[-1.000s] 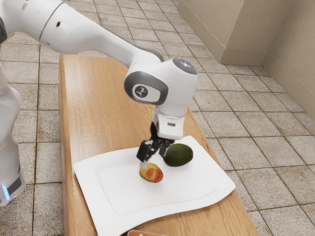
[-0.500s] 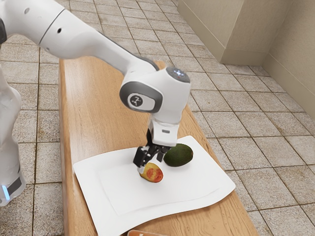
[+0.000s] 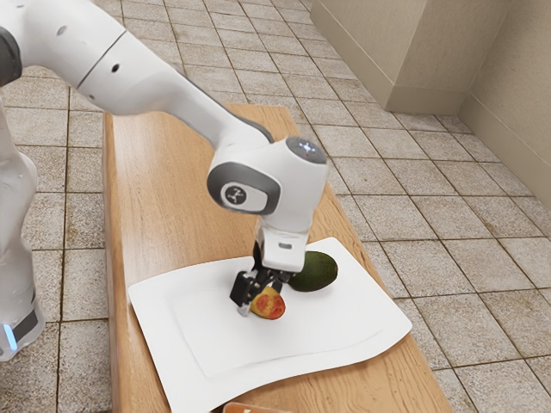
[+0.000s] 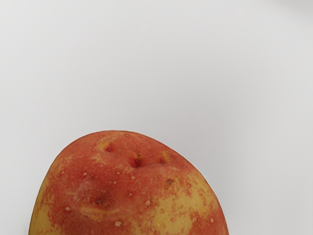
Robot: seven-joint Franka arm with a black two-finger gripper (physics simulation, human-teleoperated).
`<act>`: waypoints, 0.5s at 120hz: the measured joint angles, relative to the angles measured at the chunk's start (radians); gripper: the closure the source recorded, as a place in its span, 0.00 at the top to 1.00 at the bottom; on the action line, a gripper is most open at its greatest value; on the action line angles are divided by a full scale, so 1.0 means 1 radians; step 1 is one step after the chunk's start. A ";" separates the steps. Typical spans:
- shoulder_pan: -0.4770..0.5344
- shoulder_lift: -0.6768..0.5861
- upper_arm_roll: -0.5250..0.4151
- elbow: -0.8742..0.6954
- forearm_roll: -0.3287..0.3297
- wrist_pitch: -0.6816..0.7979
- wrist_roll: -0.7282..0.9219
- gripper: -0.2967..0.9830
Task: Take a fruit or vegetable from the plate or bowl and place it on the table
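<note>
"While poised low over the red-and-yellow fruit [image 3: 270, 306], why hold the fingers [image 3: 261, 295] spread?"
"Probably to straddle before squeezing. Unclenched, with the fruit between, on the white plate [image 3: 202, 331] beneath."
"And the avocado [image 3: 317, 272]?"
"Just beside the fingers; best left alone."
"Any brand?"
"Round emblem [image 3: 236, 194] on the arm [image 3: 280, 185] above the fingers, no legible words. Next, probably: grip, lift, carry past the plate's rim, lower onto the counter [image 3: 172, 189]."
</note>
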 joint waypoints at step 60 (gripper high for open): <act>-0.002 0.010 0.000 -0.007 0.004 0.040 0.016 0.52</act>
